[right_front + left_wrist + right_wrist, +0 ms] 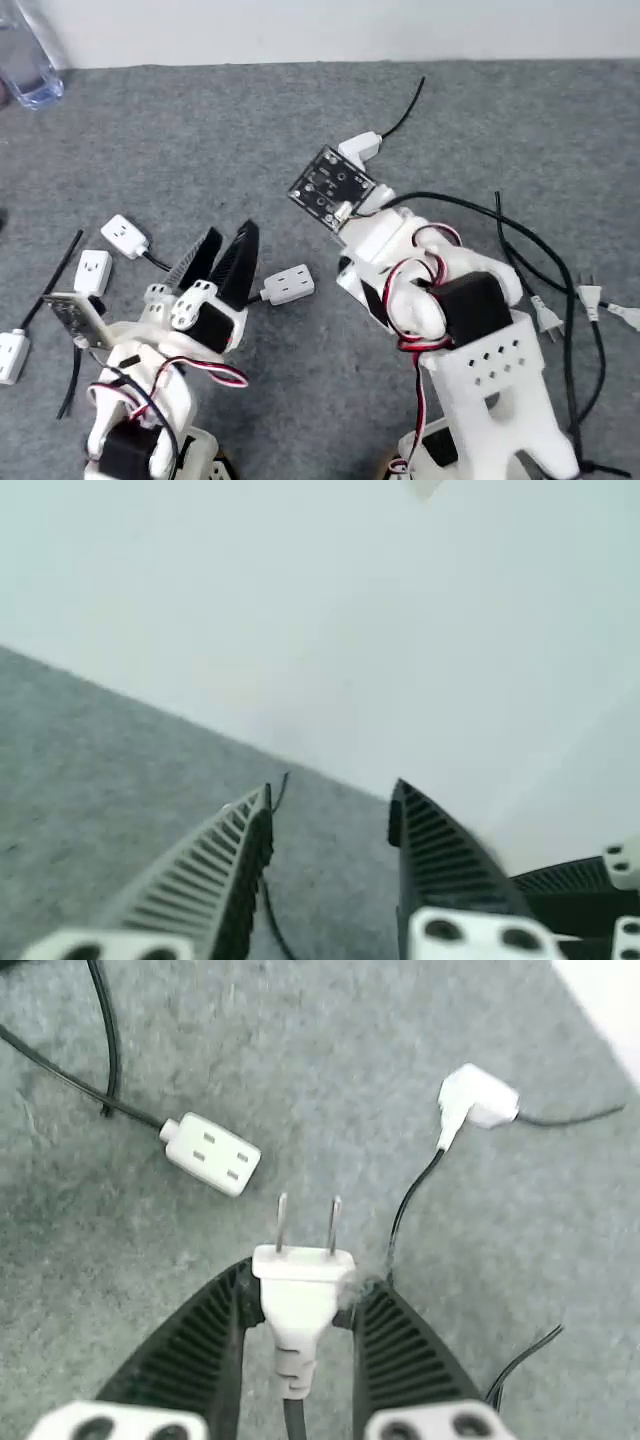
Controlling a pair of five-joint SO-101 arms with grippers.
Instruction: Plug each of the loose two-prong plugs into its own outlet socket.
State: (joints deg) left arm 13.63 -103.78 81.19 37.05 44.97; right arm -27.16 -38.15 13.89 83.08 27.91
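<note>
A two-prong plug point(300, 1265) is clamped in the right tool point(302, 1290), its prongs bare and pointing out above the worktop point(90, 1250). It is near an outlet socket point(210, 1155) but not inserted. Another plug point(590, 296) lies loose. One plug looks plugged in already. The left tool point(230, 238) gapes wide and empty.

Bright, even light; shadows soft and faint.

1. This is looking like a robotics lab or workshop.
2. A left arm point(140, 400) and a right arm point(480, 380), both trailing bare wires point(405, 300) beside an exposed circuit board point(332, 188), are sitting on a grey felt-covered table point(480, 130).
3. A plain white wall point(300, 30) is running behind.
</note>
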